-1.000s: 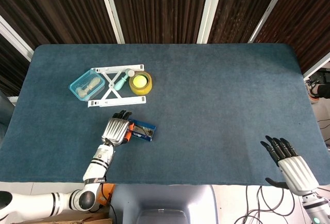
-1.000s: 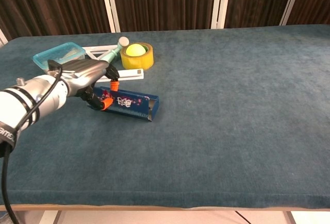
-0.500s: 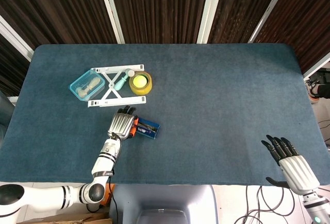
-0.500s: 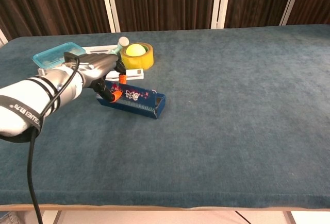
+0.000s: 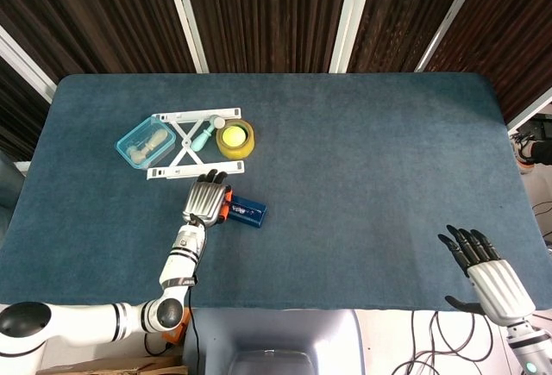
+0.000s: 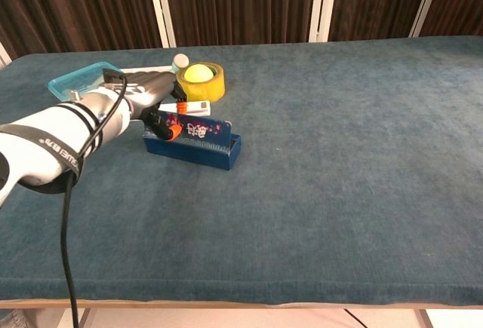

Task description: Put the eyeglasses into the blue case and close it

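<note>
Partly legible "OMEA"-like white lettering on the left arm dark band; nothing else readable.

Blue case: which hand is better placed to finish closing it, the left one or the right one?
The left hand. It is already at the blue case, its fingers on the case's left end. The right hand is open at the table's near right corner, far from the case.

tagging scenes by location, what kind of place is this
Likely a robot lab or test room: a blue cloth-covered table set with props such as a yellow tape roll, dark slatted wall panels, loose cables on the floor.
</note>
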`<state>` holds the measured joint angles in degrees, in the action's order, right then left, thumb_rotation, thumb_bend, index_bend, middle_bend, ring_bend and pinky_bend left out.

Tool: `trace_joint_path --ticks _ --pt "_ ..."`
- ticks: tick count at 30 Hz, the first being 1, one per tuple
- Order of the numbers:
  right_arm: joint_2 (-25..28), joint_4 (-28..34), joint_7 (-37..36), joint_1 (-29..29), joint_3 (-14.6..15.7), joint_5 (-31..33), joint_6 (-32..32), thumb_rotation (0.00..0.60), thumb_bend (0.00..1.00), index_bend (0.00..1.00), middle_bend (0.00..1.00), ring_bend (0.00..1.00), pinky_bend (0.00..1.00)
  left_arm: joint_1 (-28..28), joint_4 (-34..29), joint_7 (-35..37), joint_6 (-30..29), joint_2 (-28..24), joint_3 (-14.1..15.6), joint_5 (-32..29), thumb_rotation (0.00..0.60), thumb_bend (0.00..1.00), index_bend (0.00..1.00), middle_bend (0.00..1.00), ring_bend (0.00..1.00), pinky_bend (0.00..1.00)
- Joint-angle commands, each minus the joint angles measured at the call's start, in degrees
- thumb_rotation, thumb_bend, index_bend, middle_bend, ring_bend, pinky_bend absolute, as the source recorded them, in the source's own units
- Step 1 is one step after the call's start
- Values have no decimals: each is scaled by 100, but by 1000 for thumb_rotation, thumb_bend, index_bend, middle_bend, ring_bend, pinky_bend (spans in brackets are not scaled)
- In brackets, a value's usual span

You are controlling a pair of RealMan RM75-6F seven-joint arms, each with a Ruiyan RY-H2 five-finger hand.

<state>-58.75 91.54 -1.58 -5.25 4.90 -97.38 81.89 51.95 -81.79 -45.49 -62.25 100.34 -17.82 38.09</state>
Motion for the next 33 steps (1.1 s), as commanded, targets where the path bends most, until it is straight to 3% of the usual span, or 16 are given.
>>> trace_joint_path --ticks 1,10,13,18,26,30,33 --pt "6 1 -15 0 -1 -1 5 600 226 0 0 0 0 53 78 -22 -7 52 -3 -61 600 527 602 166 102 213" --pt "31 4 -72 6 -7 6 28 600 226 0 0 0 0 212 433 -72 -1 266 7 -195 600 512 548 166 102 213" --pt "42 4 -96 9 -11 9 41 600 226 0 0 0 0 253 577 -26 6 343 4 -161 600 458 463 161 102 213" --pt "53 5 -122 9 -17 18 44 600 226 0 0 0 0 297 867 135 69 475 -23 -97 600 412 230 146 100 209" --pt "61 5 -138 12 -22 22 50 600 226 0 0 0 0 309 1205 348 115 608 -32 50 600 398 145 135 98 208" --pt "53 1 -117 8 -23 23 38 600 226 0 0 0 0 216 997 549 -4 477 7 350 600 397 112 110 90 207" --pt "35 2 -60 -3 -18 22 1 600 226 0 0 0 0 3 372 763 -230 125 145 781 600 393 87 90 78 206"
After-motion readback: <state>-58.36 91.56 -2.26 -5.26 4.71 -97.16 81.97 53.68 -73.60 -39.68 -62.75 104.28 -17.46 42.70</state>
